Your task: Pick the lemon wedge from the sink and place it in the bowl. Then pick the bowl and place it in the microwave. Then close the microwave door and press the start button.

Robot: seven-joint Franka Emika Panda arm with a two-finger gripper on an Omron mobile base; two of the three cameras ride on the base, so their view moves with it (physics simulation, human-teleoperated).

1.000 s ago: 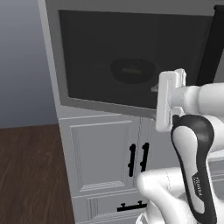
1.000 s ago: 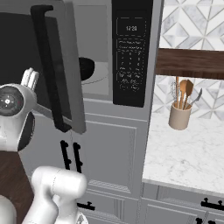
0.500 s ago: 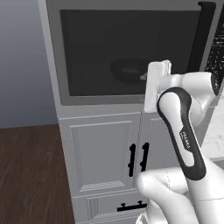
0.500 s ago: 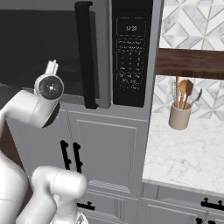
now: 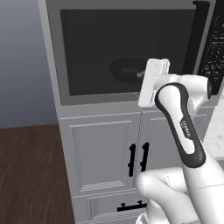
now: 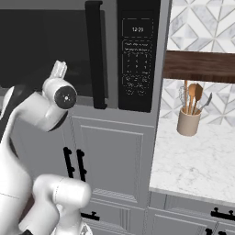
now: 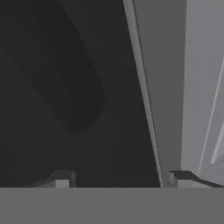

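Even, soft rendered light, no glare; my hand view dim and blurry against the dark tinted microwave door window.

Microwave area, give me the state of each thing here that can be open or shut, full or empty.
microwave door: shut, flush with the control panel.
microwave: clock display lit.
bowl: inside, faintly seen through the window.
gripper: open, holding nothing, close to the door.
lower cabinet doors: shut.
utensil crock: holds utensils.

one microwave, one bowl, four utensils
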